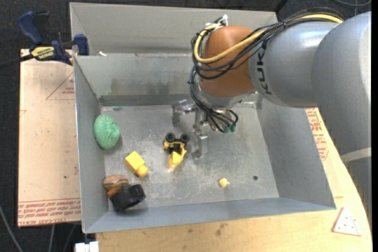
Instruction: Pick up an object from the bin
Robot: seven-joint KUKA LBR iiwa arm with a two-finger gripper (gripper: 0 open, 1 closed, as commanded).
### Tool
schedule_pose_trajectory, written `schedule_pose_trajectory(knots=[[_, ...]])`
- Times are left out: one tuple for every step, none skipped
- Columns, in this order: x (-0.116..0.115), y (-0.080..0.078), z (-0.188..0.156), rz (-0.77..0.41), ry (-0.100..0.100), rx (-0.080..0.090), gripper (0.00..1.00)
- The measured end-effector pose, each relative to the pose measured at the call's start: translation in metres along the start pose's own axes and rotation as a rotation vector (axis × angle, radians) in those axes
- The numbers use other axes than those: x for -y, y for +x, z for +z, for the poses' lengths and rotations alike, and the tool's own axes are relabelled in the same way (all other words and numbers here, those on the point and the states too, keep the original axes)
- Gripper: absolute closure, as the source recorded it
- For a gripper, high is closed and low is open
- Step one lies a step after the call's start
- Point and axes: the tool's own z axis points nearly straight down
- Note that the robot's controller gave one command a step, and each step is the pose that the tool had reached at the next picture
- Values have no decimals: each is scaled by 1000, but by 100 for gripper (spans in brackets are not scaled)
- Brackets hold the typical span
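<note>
The silver arm (307,62) bears black KUKA lettering, set sideways just beside its orange wrist cover (227,62).

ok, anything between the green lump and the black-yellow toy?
Nothing: bare bin floor between green lump and toy in the camera view; the yellow block lies off that line, toward the front.

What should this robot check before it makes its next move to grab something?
1. Gripper open: ok.
2. A thing within close reach: ok, the yellow-and-black toy lies right by it.
3. Toy lined up inside the grasp: cannot tell.
4. Toy free of neighbours: ok, the yellow block lies apart to its left.
5. Gripper away from the bin walls: ok, it is over mid-floor.
</note>
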Motion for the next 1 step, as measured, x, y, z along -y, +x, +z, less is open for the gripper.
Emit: schedule_pose_trajectory(knots=[[0, 0, 0, 0, 0, 0, 0]])
